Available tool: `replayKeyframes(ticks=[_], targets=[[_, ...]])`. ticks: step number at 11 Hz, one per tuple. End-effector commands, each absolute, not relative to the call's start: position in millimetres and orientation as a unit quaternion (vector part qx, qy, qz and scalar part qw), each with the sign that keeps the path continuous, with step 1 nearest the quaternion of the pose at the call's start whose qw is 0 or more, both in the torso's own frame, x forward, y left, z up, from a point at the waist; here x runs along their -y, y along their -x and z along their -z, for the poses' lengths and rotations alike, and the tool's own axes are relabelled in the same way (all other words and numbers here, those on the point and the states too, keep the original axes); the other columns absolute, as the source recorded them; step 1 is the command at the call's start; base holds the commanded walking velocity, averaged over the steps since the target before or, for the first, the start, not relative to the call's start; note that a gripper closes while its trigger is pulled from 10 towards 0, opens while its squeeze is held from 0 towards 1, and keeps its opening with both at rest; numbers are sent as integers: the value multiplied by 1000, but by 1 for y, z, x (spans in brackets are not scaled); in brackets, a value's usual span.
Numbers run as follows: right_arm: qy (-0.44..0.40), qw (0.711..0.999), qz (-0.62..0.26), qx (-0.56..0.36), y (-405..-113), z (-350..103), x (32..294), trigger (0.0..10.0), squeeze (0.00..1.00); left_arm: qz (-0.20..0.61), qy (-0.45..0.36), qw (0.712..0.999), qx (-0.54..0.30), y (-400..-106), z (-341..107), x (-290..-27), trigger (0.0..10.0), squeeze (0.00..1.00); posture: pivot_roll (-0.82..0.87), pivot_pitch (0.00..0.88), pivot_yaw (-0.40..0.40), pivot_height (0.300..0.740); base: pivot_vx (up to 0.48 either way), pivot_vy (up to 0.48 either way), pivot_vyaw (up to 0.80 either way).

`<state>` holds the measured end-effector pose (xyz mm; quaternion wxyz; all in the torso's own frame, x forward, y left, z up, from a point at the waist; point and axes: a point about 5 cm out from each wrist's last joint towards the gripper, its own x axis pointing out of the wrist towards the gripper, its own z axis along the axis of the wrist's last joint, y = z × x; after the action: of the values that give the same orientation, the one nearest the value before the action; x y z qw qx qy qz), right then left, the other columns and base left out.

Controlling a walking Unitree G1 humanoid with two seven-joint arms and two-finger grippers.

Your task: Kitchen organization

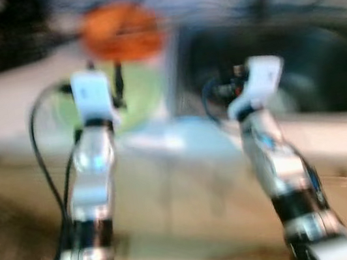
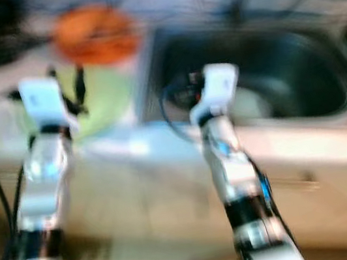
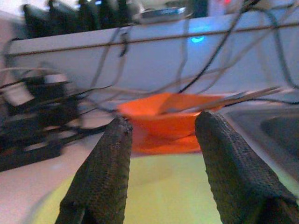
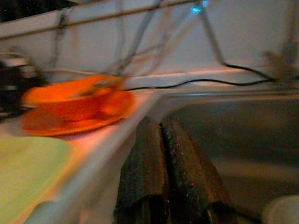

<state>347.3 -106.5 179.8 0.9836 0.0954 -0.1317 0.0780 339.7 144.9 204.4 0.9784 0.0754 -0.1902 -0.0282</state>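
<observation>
The head views are blurred. An orange bowl [image 1: 121, 31] sits on an orange plate [image 4: 74, 119] at the back of the counter, with a utensil [image 3: 219, 101] lying in it. A light green plate [image 1: 122, 95] lies in front of it. My left gripper [image 3: 161, 140] is open, held above the green plate and pointing at the orange bowl [image 3: 163, 116]. My right gripper [image 4: 161, 140] is shut with nothing in it, hovering at the near left rim of the dark sink [image 1: 295, 64].
A white round dish [image 4: 282, 210] lies in the sink basin [image 4: 233, 126]. Dark cables [image 3: 224, 42] hang along the wall behind the counter. Black objects [image 3: 32, 112] stand on the counter to the left of the orange bowl. Pale cabinet fronts [image 1: 189, 187] lie below the counter edge.
</observation>
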Motion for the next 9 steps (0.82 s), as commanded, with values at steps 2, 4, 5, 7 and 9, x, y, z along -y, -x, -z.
replayKeyframes(ticks=[2, 4, 5, 7, 9], targets=[[-91, 985, -64, 130, -347, -176, 117, 10000, 0, 52, -78, 977, 193, -336, -206, -134, 10000, 0, 40, 67, -39, 740, 0, 0, 0], [-93, 985, -73, 128, -345, -174, 113, 10000, 0, 51, -69, 981, 173, -328, -203, -149, 10000, 0, 49, 65, -36, 740, 0, 0, 0], [-91, 985, -79, 126, -344, -172, 110, 10000, 0, 43, -73, 985, 150, -326, -201, -170, 10000, 0, 56, 65, -36, 740, 0, 0, 0], [-92, 985, -83, 123, -345, -171, 108, 10000, 0, 14, -72, 994, 84, -325, -202, -210, 10000, 0, 68, 71, -38, 740, 0, 0, 0], [-92, 985, -87, 118, -345, -170, 107, 10000, 0, 25, -22, 999, 23, -318, -214, -237, 10000, 0, 82, 89, -43, 740, 0, 0, 0]])
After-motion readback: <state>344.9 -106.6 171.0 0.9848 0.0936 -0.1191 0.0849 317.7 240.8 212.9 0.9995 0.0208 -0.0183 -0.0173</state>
